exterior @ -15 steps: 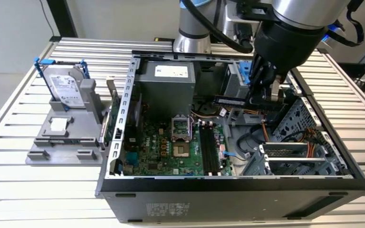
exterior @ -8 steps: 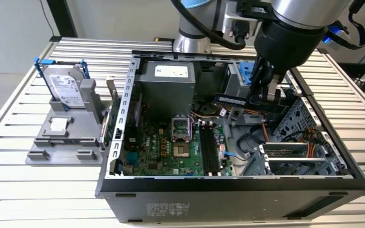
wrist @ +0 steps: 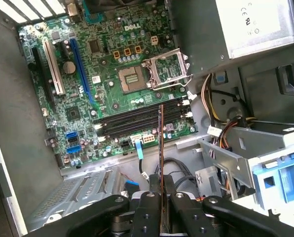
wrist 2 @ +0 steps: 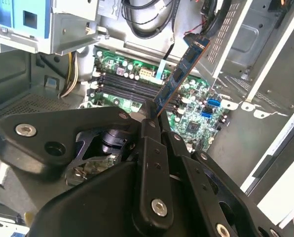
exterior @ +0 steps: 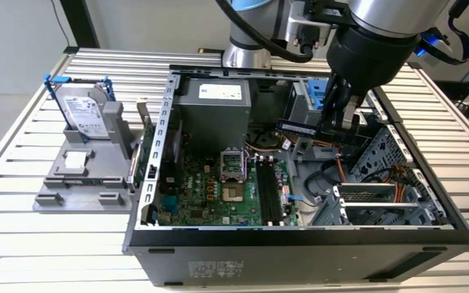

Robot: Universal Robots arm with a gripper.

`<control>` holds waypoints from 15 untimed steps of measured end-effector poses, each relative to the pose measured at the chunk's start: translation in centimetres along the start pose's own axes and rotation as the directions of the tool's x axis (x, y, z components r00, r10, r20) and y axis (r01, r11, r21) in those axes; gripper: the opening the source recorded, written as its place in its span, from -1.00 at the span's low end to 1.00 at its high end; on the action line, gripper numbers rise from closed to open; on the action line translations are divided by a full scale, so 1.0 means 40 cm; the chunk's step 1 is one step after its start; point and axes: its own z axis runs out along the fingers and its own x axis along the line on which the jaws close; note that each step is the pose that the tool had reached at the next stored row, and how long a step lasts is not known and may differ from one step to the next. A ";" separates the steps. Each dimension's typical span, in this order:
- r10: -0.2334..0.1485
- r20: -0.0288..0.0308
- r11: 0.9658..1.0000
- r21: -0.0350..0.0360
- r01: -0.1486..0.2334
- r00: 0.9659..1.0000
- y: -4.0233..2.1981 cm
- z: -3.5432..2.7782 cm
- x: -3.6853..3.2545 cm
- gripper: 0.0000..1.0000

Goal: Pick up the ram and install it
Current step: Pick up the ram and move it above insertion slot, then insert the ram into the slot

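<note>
My gripper point(exterior: 334, 124) is shut on the ram point(exterior: 297, 128), a thin dark blue-green stick with a small pale label. It hangs inside the open computer case, above the motherboard point(exterior: 210, 195) and off to the exterior view's right of the long black memory slots point(exterior: 269, 194). In the second wrist view the ram point(wrist 2: 180, 71) sticks out tilted from the closed fingers point(wrist 2: 152, 129), over the slots point(wrist 2: 127, 81). The first wrist view has the ram point(wrist: 161, 143) edge-on between the fingers point(wrist: 148, 202), with the slots point(wrist: 137, 121) below it and apart from it.
A silver hard drive point(exterior: 83, 113) in a blue frame stands on a grey fixture point(exterior: 76, 180) at the exterior view's left. Inside the case are the power supply point(exterior: 214, 107), the CPU socket point(exterior: 230, 165), cable bundles point(exterior: 332, 177) and a metal drive cage point(exterior: 381, 201).
</note>
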 end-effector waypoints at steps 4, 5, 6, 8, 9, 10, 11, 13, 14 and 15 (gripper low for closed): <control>0.026 0.000 1.000 0.002 -0.026 1.000 0.000 0.000 0.000 -1.00; 0.035 0.000 0.999 0.003 -0.035 0.999 0.000 0.000 0.000 -1.00; 0.042 0.000 0.999 0.004 -0.042 0.999 0.000 0.000 0.000 -1.00; 0.060 0.001 0.998 0.005 -0.060 0.998 0.000 0.000 0.000 -1.00; 0.070 0.001 0.998 0.006 -0.070 0.998 0.000 0.000 0.000 -1.00; 0.079 0.001 0.997 0.007 -0.079 0.997 0.000 0.000 0.000 -1.00; 0.088 0.002 0.996 0.007 -0.088 0.996 0.000 0.000 0.000 -1.00; 0.108 0.002 0.994 0.009 -0.108 0.994 0.000 0.000 0.000 -1.00; 0.143 0.003 0.990 0.012 -0.143 0.990 0.000 0.000 0.000 -1.00; 0.154 0.003 0.988 0.013 -0.154 0.988 0.000 0.000 0.000 -1.00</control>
